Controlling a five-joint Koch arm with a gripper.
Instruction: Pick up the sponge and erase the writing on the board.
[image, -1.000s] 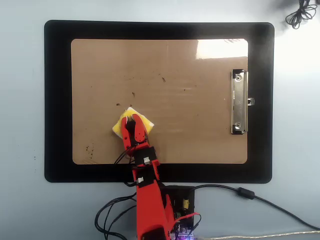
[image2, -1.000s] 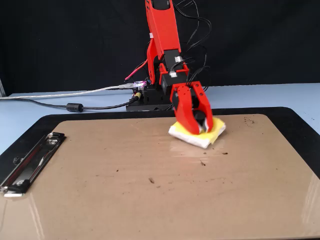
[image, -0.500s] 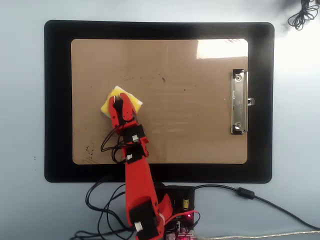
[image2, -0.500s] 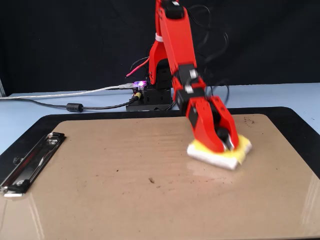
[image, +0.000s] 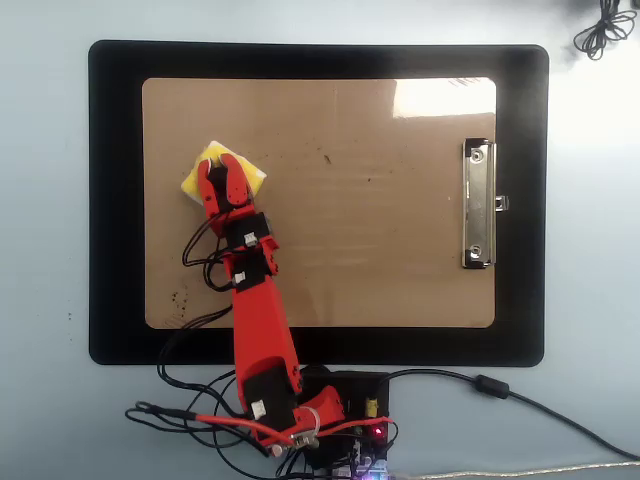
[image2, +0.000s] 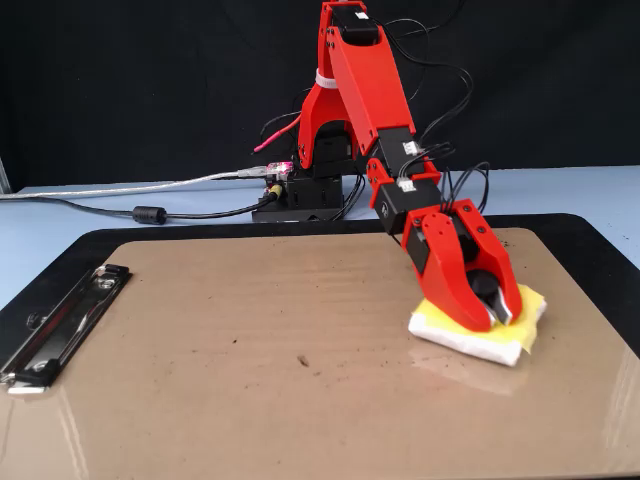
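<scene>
The yellow sponge (image: 254, 178) lies flat on the tan board (image: 380, 250), in its left part in the overhead view and its right part in the fixed view (image2: 436, 320). My red gripper (image: 222, 162) comes down on it from above, and its jaws are shut on the sponge itself. The gripper also shows in the fixed view (image2: 492, 306). No "Right" writing shows on the board (image2: 250, 390). Only a few small dark specks (image: 325, 157) are there.
The silver clip (image: 478, 205) sits at the board's right edge in the overhead view and at the left in the fixed view (image2: 60, 325). A black mat (image: 115, 200) surrounds the board. The arm's base and cables (image: 320, 420) stand at the near edge.
</scene>
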